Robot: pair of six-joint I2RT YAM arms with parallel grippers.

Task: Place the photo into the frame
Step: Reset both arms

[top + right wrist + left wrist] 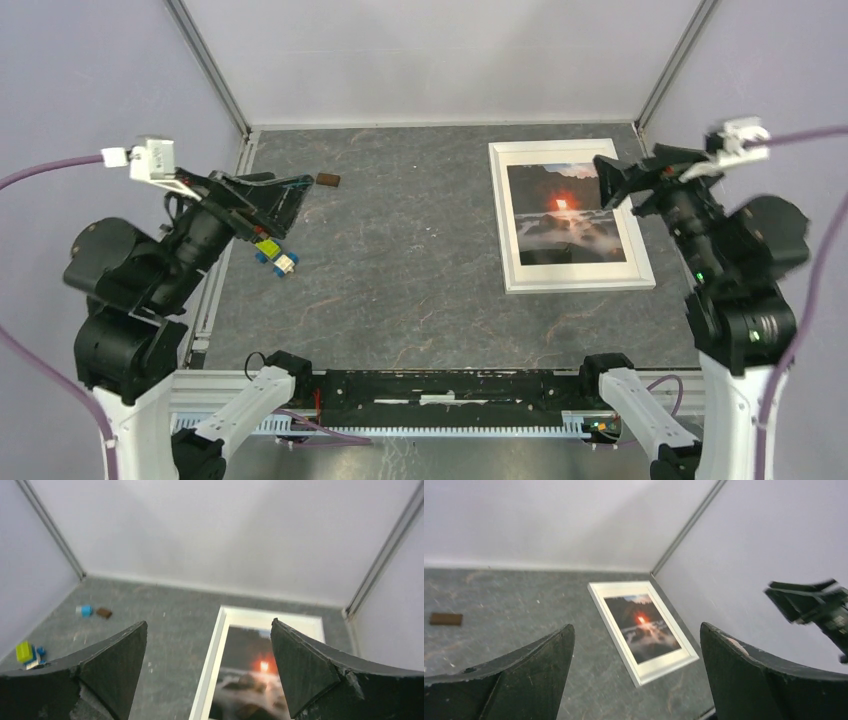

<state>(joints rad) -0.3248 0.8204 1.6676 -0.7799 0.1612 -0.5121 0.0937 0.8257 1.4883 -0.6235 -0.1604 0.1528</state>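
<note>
Both grippers hang wide open and empty, right gripper (628,180) above the right edge of the frame (578,277), left gripper (290,200) well to its left; the photo (565,215) lies face up inside the frame.

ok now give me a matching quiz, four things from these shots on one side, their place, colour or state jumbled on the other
1 photo
2 right hand
3 small block
4 toy bricks

a yellow, blue and white
b inside the frame
c dark brown, far left
d open, raised by the frame's far right corner

Pairs: 1-b, 2-d, 3-c, 4-a
</note>
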